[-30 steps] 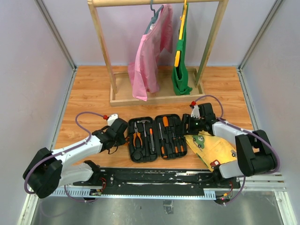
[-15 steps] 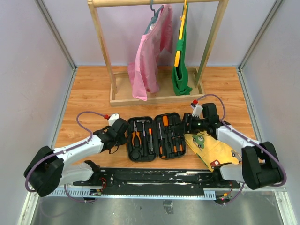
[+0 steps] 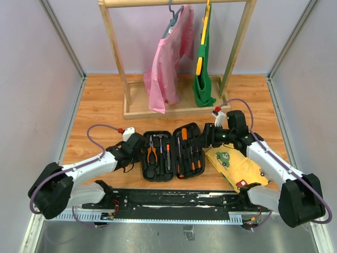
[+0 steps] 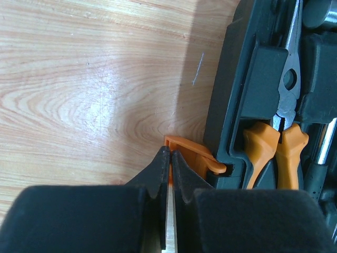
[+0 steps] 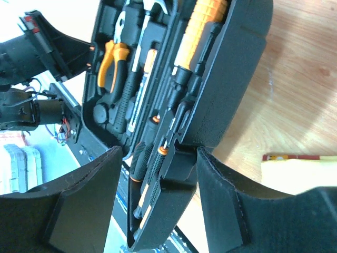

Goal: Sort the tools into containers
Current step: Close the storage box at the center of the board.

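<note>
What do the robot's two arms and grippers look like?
The left arm and right arm have white shells with black joints. A lilac cable loops along each, ending at a red-tipped white plug. The left gripper and right gripper are black.

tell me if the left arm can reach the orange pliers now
Probably, but not at once: the left gripper is shut on the orange latch of the case and must let go first. The pliers lie uncovered in the half just beside it.
</note>
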Robot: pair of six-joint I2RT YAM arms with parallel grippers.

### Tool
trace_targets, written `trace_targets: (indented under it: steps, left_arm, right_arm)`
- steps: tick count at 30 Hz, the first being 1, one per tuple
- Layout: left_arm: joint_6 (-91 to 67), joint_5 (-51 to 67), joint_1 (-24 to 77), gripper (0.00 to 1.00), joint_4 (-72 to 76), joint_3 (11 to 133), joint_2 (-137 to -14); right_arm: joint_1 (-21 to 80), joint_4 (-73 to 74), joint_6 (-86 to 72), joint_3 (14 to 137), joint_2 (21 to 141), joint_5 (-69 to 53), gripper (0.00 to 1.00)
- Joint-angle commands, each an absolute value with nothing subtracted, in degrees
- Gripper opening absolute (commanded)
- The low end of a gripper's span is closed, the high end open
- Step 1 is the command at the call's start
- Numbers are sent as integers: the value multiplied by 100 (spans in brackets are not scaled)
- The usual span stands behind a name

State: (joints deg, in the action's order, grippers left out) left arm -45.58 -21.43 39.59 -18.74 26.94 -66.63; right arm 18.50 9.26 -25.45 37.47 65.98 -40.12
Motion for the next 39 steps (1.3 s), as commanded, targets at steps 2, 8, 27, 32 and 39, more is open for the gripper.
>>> trace_targets:
  steps: [2,8,27,32,39]
  left_arm:
    - [-4608,-1899,4052,4,-1831,2470,-6768]
    - [-4636,-1850,4060,4,-1767,2404,-6744]
    - [-4609,-1793,4087,3,-1696,2296,-6573]
    - [-4600,-1758,4087,3,-1722,2287,-6489]
    - [-4627,-1800,4087,3,-1813,2226,-6367]
  right_arm:
    - [2175,1227,-2652,4147,6359,-4304,59]
    - [2491,1229,-2809,4336,6353,-4217,59]
    - [3768,637,-3289,5144,7194,-3847,60]
    - [3973,213,-3500,5452,7800,-4208,60]
    - [4286,21,-3505,6244,8336,-4352,60]
